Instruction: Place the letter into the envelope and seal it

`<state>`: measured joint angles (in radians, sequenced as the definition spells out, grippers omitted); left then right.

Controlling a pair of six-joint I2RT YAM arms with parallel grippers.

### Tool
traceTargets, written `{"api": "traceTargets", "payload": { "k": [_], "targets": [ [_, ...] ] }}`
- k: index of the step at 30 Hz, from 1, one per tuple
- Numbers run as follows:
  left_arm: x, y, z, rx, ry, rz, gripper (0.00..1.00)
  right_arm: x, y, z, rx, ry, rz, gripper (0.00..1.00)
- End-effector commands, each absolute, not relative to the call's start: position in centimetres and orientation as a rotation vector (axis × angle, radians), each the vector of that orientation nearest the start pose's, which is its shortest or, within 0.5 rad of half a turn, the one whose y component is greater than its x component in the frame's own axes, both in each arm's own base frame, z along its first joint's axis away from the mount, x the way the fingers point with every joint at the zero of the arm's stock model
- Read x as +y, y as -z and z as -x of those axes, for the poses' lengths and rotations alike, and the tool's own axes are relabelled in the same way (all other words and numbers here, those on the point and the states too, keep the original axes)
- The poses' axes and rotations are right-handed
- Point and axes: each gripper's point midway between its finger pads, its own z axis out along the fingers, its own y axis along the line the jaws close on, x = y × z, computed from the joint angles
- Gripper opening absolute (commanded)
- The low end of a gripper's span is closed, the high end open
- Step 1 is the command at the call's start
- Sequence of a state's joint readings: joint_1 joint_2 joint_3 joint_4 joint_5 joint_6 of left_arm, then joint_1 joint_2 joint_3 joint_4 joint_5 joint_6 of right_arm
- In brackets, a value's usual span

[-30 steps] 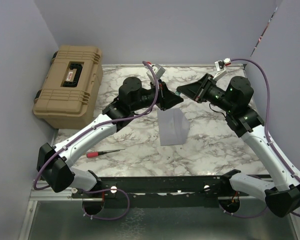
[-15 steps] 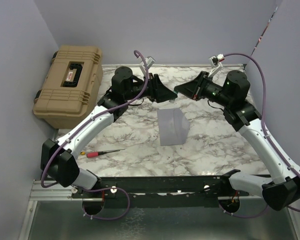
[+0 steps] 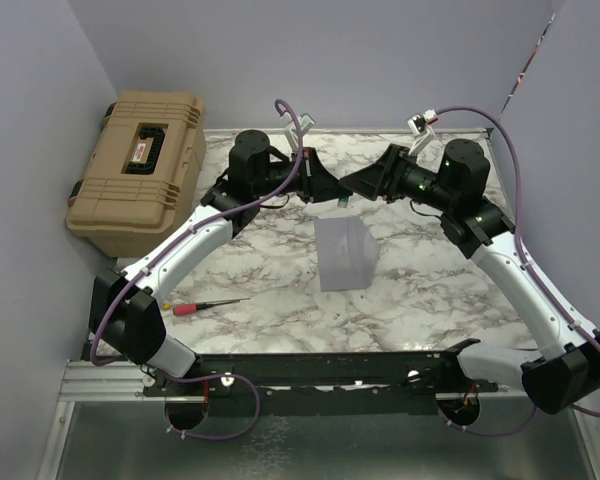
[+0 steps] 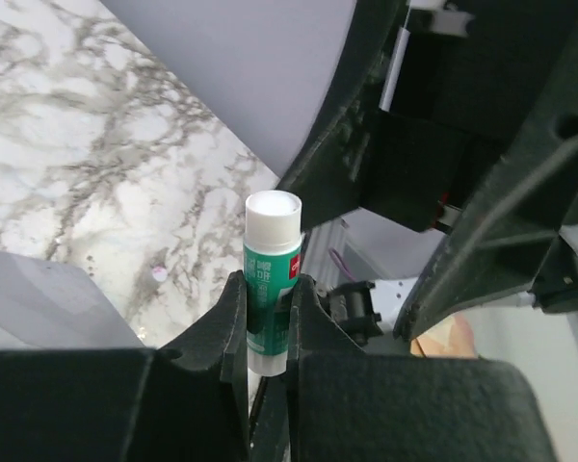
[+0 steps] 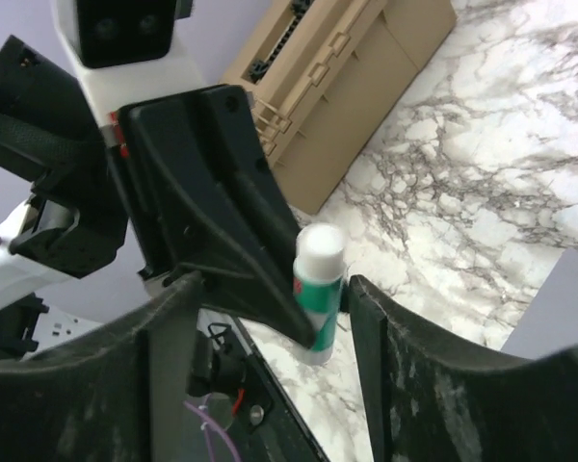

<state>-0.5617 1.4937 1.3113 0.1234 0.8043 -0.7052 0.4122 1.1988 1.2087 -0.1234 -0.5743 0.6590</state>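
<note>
1. Near-left on the counter (image 3: 430, 285): a red-handled screwdriver (image 3: 195, 306), lying apart from everything else – looks irrelevant to the job.
2. Mid counter: the envelope (image 3: 345, 255) lies flat, grey-lilac, with nothing touching it. The letter isn't visible in any view. Prob. already inside, but can't tell.
3. Beyond the envelope, raised off the counter: both arms meet tip to tip. The left fingers (image 3: 330, 188) are clenched on a glue stick (image 4: 273, 279), gripping the lower body so the white cap end sticks out.
4. The right fingers (image 3: 363, 183) are spread apart and straddle the same stick, w/ a gap on each side – not gripping anything.
5. Step, as I read it: the sealing stage, getting the glue ready by uncapping it or passing it across.
6. Next move needs the right fingers centred on the white cap and closed on it, then a straight pull along the stick's axis while the left side holds firm. Pulling off-axis could twist the stick out of the grip.
7. Far-left: a tan hard case (image 3: 140, 170), lid shut.
8. Writing: the stick has a green label w/ white characters, not legible. The case-lid tag is too small to read.
</note>
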Motion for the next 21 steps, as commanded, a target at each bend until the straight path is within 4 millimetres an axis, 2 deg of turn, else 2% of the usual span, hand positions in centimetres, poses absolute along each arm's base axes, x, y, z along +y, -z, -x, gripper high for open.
{"api": "traceTargets", "payload": {
  "k": [1, 3, 5, 7, 9, 12, 21],
  "targets": [
    [-34.3, -34.6, -31.0, 1.797, 1.465, -0.432, 0.0, 23.9, -38.0, -29.2, 1.77, -1.187, 0.128, 0.73],
    [-34.0, -34.7, -31.6, 1.79, 1.446, -0.37, 0.0, 23.1, -38.8, -29.2, 1.711, -1.164, 0.083, 0.82],
    [-33.6, -34.9, -32.4, 1.777, 1.422, -0.292, 0.0, 23.0, -38.8, -28.6, 1.667, -1.186, 0.097, 0.84],
    [-33.2, -35.5, -33.0, 1.755, 1.414, -0.213, 0.0, 23.3, -38.0, -28.2, 1.681, -1.193, 0.135, 0.84],
    [-33.0, -36.6, -33.2, 1.71, 1.438, -0.167, 0.0, 23.7, -36.7, -28.2, 1.735, -1.191, 0.168, 0.83],
    [-32.7, -38.1, -33.1, 1.644, 1.476, -0.124, 0.0, 24.5, -36.0, -28.2, 1.761, -1.231, 0.21, 0.77],
    [-32.4, -40.4, -32.2, 1.572, 1.526, -0.124, 0.0, 26.2, -37.9, -28.7, 1.683, -1.385, 0.198, 0.68]
  ]
}}
